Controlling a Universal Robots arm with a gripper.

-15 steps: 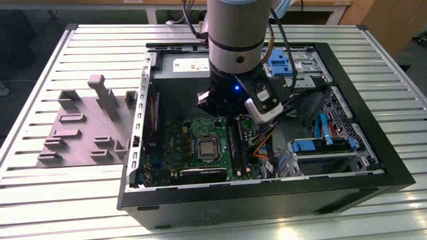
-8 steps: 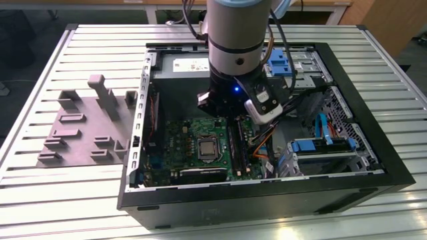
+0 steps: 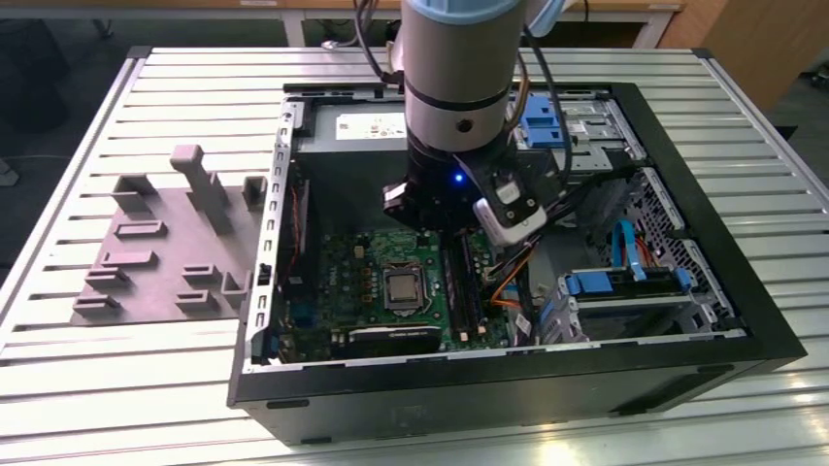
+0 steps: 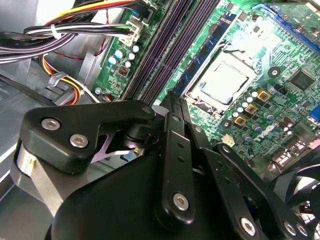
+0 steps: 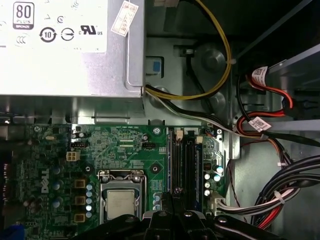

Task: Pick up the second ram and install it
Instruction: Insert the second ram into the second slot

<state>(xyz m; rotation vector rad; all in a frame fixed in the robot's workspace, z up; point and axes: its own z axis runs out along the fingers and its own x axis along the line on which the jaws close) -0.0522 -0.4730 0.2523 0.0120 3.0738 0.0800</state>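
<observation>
Exterior view: a grey robot arm reaches straight down into an open black computer case lying on a ribbed metal table. Its black linkage gripper hangs low over the green motherboard. A grey moulded plastic holder sits on the table outside the case, on the exterior view's left.

In both wrist views the pincer is clenched to a narrow tip directly above the long black memory slots. In the first wrist view the second ram — a thin dark stick seen edge-on — appears to run out from that tip along the slot nearest the silver processor socket. I judge it grasped, though the contact itself is hidden.

What could go wrong: if the stick sits tilted or slightly off the slot's line, it would likely catch on the slot's lip and jam. A hard press could then bend the stick or flex the board.

Room is tight. The socket lies just beside the slots on one side, and bundled coloured cables lie near on the other — these could snag the wrist. The silver power-supply box stands beyond one end of the slots. The clear way is upward.
</observation>
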